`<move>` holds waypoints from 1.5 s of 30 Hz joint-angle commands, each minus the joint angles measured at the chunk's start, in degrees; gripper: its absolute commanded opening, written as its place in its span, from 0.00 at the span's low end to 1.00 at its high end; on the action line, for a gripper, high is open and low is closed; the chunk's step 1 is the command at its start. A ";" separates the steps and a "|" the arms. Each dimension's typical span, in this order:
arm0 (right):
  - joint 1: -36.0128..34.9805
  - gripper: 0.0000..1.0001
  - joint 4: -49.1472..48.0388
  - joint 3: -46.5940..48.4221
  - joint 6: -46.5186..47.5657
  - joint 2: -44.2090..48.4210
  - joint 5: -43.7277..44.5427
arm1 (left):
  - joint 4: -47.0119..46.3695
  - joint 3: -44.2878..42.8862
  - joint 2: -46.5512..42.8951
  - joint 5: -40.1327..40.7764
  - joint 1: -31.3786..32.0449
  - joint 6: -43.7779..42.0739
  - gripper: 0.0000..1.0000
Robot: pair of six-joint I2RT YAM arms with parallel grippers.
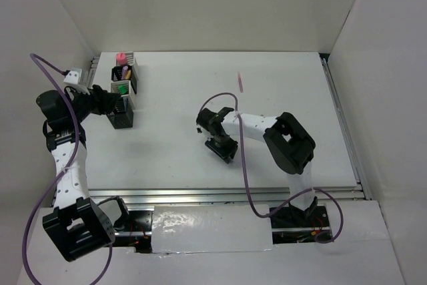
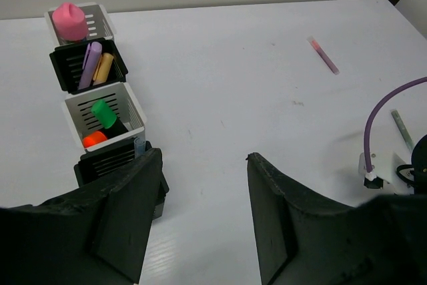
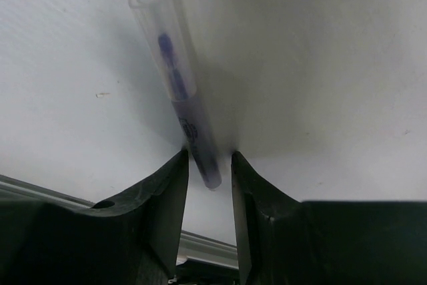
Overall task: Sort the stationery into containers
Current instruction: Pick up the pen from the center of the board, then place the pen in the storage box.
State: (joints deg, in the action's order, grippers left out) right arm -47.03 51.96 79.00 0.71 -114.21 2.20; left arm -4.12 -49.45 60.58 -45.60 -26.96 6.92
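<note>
The containers (image 2: 100, 108) stand in a row of black and white mesh cups (image 1: 125, 88) at the far left. They hold a pink marker (image 2: 69, 21), a purple and a yellow one, and a green-capped marker (image 2: 103, 111) beside an orange cap. A bluish pen end (image 2: 139, 143) sticks out of the nearest black cup. My left gripper (image 2: 203, 156) hangs open and empty beside that cup (image 1: 115, 103). My right gripper (image 3: 209, 153) points down at mid-table (image 1: 221, 146), open, its jaws straddling the end of a clear-capped blue pen (image 3: 175, 75) that lies on the table.
A thin pink pen (image 1: 240, 83) lies loose on the far middle of the table (image 2: 323, 55). A thin greyish pen (image 2: 402, 128) shows by the right arm; I cannot tell whether it is the blue one. White walls close in the table.
</note>
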 commanded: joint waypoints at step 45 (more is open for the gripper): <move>-4.74 0.00 -6.26 17.41 2.63 20.96 -34.10 | 80.07 -13.66 8.61 -48.07 9.38 -61.34 0.63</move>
State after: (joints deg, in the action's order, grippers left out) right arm -51.40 46.13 93.89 3.07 -93.21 -31.27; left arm 72.71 -62.59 73.82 -82.87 -17.85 -50.96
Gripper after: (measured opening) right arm 0.092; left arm 0.622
